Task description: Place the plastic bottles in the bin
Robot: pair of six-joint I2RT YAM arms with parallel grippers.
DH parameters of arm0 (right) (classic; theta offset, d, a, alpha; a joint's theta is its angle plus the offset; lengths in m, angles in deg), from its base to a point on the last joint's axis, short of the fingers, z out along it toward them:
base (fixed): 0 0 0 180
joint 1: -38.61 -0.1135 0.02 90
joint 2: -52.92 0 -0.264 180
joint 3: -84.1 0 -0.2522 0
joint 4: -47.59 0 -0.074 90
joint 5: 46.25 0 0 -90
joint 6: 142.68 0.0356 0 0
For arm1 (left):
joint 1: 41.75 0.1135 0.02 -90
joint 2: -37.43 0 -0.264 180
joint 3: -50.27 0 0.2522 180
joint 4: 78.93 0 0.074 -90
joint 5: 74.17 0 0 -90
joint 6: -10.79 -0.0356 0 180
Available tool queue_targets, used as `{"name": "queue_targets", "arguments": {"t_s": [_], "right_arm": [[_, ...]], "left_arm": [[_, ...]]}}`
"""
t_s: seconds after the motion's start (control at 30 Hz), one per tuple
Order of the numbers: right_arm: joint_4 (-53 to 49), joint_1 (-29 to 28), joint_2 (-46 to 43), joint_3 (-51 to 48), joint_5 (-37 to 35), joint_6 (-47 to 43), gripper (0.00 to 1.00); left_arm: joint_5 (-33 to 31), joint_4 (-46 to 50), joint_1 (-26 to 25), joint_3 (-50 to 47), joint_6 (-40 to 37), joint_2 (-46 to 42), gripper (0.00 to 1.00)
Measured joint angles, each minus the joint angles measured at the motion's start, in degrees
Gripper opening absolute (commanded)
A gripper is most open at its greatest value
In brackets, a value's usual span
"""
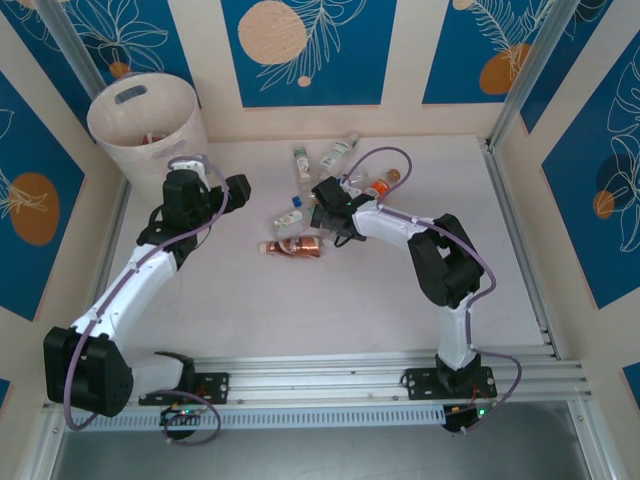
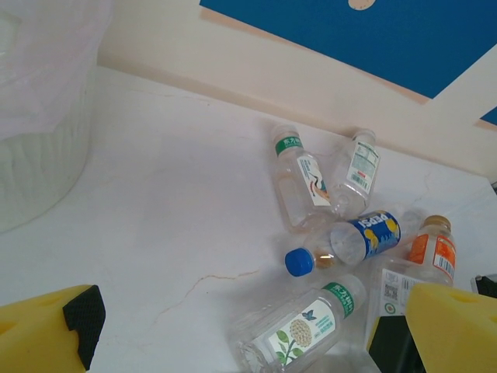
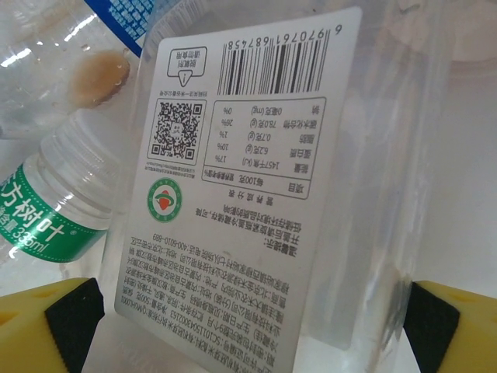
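The bin [image 1: 145, 125] stands at the table's [image 1: 380, 310] far left corner. The bottles [image 1: 325, 160] lie scattered toward the far wall. The left gripper [image 1: 240, 189] hangs near the bin, the right gripper [image 1: 321, 194] over the bottles.

We look down from above and behind the arm bases [image 1: 440, 380], taking in the whole surface [image 1: 350, 300], with the bin [image 1: 140, 125] at far left. From the left wrist we look slantwise across the surface toward the back wall [image 2: 233, 54] at middling range, over the left end effector [image 2: 248, 346]. From the right wrist we sit almost against one white-labelled bottle [image 3: 233, 194], framed by the right end effector [image 3: 248, 326]. All three views share the scattered bottles [image 1: 340, 153].
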Motion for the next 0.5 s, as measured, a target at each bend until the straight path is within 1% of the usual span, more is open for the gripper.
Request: {"name": "queue_targets", "arguments": {"t_s": [0.1, 0.17, 0.2, 0.3, 0.37, 0.4, 0.5], "right_arm": [[0.6, 0.4, 0.1, 0.0, 1.3, -0.7, 1.0], [1.6, 0.9, 0.1, -0.3, 2.3, -0.9, 0.96], [2.7, 1.2, 0.1, -0.8, 3.3, -1.0, 0.94], [7.9, 2.7, -0.7, -3.9, 7.6, -0.6, 0.93], [10.7, 3.7, -1.3, -5.9, 10.1, 0.1, 0.89], [12.0, 4.0, -1.5, -6.8, 11.0, 0.5, 0.85], [15.4, 4.4, -2.7, -9.6, 11.5, 1.6, 0.76]], "left_arm": [[0.7, 0.2, 0.0, 0.0, 0.0, 0.6, 1.0], [1.0, 0.3, 0.0, 0.0, 0.0, 1.1, 1.0], [1.0, 0.4, 0.0, 0.0, 0.0, 1.3, 1.0], [1.4, 0.4, 0.0, 0.0, 0.0, 1.7, 1.0], [1.7, 0.5, 0.0, 0.0, 0.0, 2.2, 1.0], [2.1, 0.4, 0.0, 0.0, 0.0, 2.5, 1.0], [3.1, 0.5, 0.0, 0.0, 0.0, 3.8, 1.0]]}}
